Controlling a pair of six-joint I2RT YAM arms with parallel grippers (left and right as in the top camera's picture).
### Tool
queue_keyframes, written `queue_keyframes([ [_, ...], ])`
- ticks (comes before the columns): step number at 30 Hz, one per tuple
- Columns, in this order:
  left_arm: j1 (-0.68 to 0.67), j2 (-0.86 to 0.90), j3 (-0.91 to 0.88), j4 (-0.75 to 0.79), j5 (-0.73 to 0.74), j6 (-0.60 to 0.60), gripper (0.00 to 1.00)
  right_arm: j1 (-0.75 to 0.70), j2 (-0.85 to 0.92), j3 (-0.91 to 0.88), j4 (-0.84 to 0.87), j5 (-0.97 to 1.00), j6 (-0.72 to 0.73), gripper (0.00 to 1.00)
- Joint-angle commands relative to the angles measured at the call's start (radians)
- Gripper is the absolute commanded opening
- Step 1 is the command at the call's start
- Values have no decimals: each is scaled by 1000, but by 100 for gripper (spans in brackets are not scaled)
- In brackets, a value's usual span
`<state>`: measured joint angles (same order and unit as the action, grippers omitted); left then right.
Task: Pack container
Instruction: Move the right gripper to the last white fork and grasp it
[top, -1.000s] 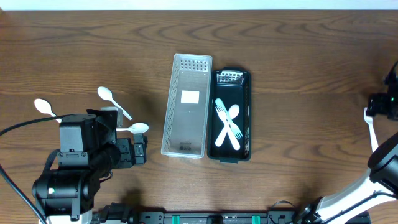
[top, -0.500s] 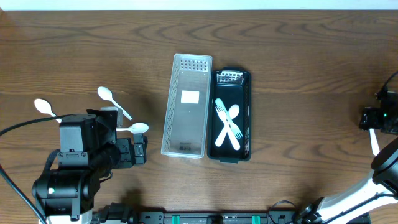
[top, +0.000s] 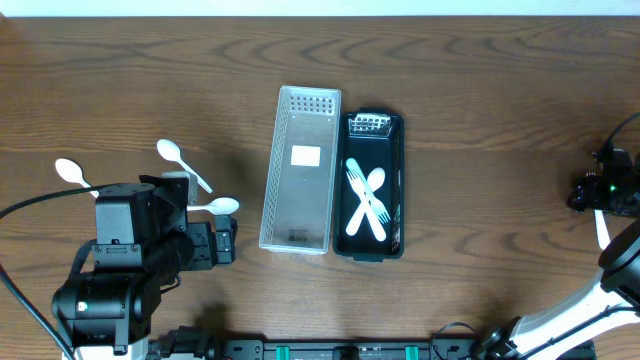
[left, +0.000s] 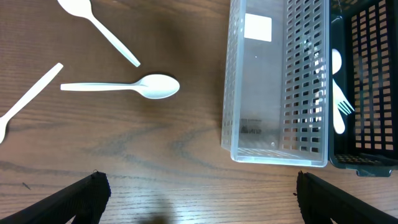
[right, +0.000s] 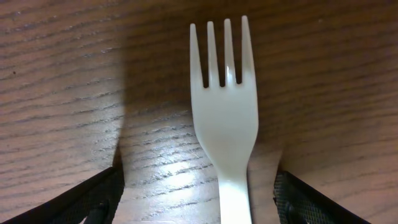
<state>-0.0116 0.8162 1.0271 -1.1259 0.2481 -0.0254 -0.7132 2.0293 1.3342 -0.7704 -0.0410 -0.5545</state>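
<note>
A clear slotted container (top: 300, 170) and a black slotted container (top: 392, 150) stand side by side mid-table. Two white forks (top: 366, 200) and a white spoon lie crossed in the black one. Three white spoons (top: 215, 207) (top: 180, 160) (top: 70, 172) lie on the table at the left. My left gripper (top: 225, 240) is open and empty, just below the nearest spoon (left: 124, 87). My right gripper (top: 598, 190) is at the far right edge, open and low over the table. Its fingers straddle the handle of a white fork (right: 224, 118) without closing on it.
In the left wrist view the clear container (left: 277, 81) is ahead to the right, with the black container (left: 367, 87) beyond it. The fork's handle (top: 600, 225) runs toward the front edge. Cables and a mount line the front edge.
My right gripper has moved left and toward the front edge, settling over the fork at the far right. The left arm, spoons and containers have not moved.
</note>
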Motion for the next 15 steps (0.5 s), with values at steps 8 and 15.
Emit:
queue_keyframes([
  [8,-2,-1,13,-2,-5,13,98,0,53,-9,8,2,-15,50],
  [15,-2,-1,13,-2,-5,13,98,0,53,-9,5,-16,-8,34],
])
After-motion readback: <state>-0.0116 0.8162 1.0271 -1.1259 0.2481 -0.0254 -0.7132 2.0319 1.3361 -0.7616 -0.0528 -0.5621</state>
